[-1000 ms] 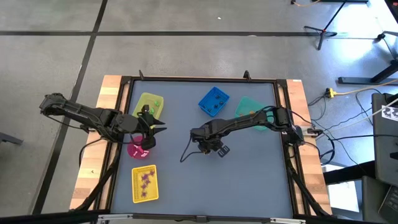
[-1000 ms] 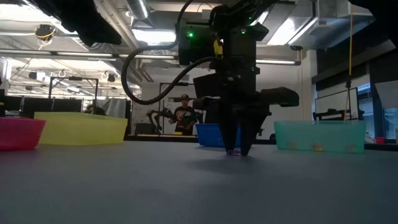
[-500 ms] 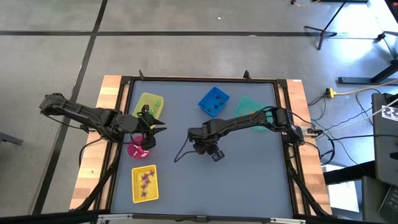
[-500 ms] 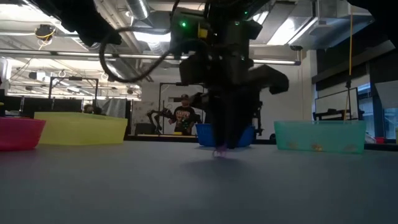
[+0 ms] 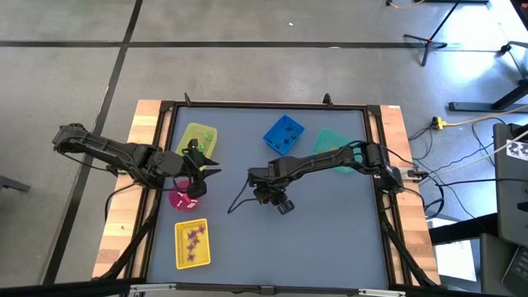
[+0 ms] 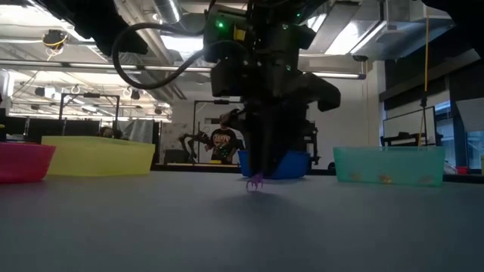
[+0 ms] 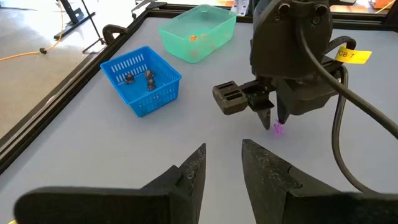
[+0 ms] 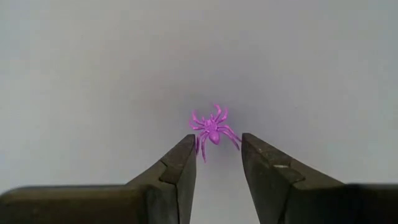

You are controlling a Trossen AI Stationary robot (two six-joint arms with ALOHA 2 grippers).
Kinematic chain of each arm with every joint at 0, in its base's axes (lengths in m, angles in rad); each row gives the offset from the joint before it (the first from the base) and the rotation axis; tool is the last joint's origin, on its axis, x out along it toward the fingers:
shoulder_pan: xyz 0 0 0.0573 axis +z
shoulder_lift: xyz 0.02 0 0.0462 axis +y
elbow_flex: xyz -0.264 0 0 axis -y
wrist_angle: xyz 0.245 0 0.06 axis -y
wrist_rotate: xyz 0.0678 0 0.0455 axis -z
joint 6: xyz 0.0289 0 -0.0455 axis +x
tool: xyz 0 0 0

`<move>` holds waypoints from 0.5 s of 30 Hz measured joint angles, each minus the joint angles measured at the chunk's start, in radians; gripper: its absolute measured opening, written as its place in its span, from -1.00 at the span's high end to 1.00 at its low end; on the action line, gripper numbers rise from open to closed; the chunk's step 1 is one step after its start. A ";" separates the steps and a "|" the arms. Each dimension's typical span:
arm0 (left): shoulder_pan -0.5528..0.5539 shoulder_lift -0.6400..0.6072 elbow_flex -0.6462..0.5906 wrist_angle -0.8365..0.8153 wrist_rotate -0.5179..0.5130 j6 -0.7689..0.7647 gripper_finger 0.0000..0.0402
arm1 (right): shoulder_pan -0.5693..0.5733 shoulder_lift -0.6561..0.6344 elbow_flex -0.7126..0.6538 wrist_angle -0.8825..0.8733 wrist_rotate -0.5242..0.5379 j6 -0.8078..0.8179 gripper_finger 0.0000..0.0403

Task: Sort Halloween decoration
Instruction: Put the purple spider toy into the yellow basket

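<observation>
Purple spider (image 8: 212,132): held between the right gripper (image 8: 216,152) fingertips.
Right gripper: slightly spread, gripping the spider.
Left gripper (image 7: 222,165): slightly spread, empty, over pink bowl (image 5: 181,199).

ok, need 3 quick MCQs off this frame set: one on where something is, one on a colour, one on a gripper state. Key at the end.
1. Where is the right gripper?
A. Over the mid-table mat
B. Inside the blue basket
C. Off the table edge

2. What colour is the spider at the right gripper's fingertips?
A. Orange
B. Purple
C. White

3. How do the left gripper's fingers stand?
A. Clamped on a trinket
B. Apart, with nothing between them
C. Pressed fully together

Key:
1 A: the high view shows it above bare grey mat, clear of the blue basket.
2 B: the right wrist view shows a purple spider at the tips.
3 B: the left wrist view shows a gap between the fingers with only mat behind.
</observation>
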 joint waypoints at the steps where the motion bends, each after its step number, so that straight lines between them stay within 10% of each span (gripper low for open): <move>1: 0.000 0.000 0.000 0.000 0.000 0.000 0.55 | 0.000 0.000 0.000 0.002 0.000 0.000 0.37; 15: 0.000 0.000 0.000 0.000 0.000 -0.002 0.55 | 0.000 -0.003 0.000 0.048 -0.025 0.040 0.37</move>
